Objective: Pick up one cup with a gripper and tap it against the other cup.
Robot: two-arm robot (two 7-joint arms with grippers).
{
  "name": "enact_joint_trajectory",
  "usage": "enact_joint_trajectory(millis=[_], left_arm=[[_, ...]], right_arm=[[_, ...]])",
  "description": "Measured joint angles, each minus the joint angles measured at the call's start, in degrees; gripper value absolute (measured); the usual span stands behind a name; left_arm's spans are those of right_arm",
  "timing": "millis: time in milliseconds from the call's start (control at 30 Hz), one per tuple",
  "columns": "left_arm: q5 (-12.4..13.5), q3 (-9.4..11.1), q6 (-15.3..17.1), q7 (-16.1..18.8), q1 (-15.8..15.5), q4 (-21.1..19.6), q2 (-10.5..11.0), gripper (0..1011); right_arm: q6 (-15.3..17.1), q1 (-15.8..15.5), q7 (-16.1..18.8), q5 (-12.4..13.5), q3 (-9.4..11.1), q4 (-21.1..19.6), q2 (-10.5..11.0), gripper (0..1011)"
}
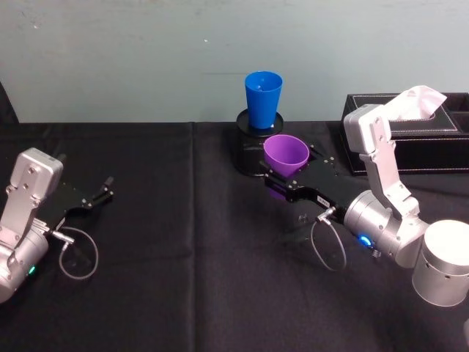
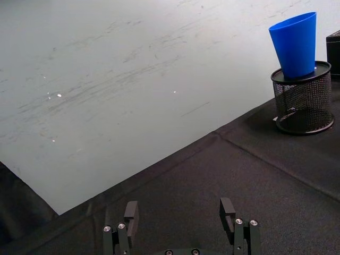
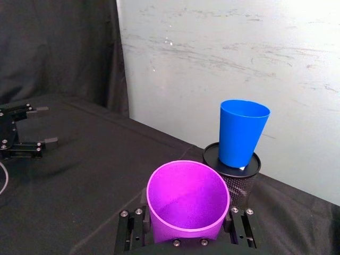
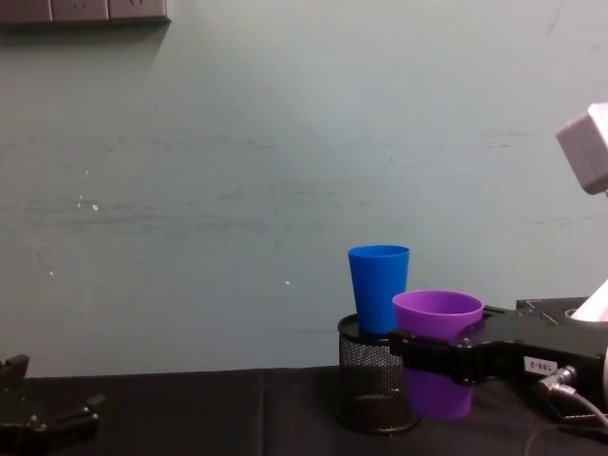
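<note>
On mesh pot (image 4: 373, 391), blue cup (image 4: 378, 285), purple cup (image 4: 438, 312) in right gripper (image 3: 185, 234) beside

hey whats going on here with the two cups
The right gripper is shut on the purple cup, holding it upright just in front of the blue cup, which stands on top of a black mesh pot on the black table. I cannot tell if the cups touch. The left gripper sits open and idle at the table's left side.
</note>
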Motion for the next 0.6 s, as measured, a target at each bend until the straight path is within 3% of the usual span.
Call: enact_joint_trajectory(millis=[467, 600], left_arm=[[0.0, 0.0, 0.0, 0.0, 0.0, 0.0, 0.0, 1000], [0.0, 0.0, 0.0, 0.0, 0.0, 0.0, 0.0, 1000]], right_arm=[[0.0, 0.0, 0.0, 0.0, 0.0, 0.0, 0.0, 735], [0.1, 1.3, 0.7, -0.5, 0.0, 1.7, -0.9, 735]])
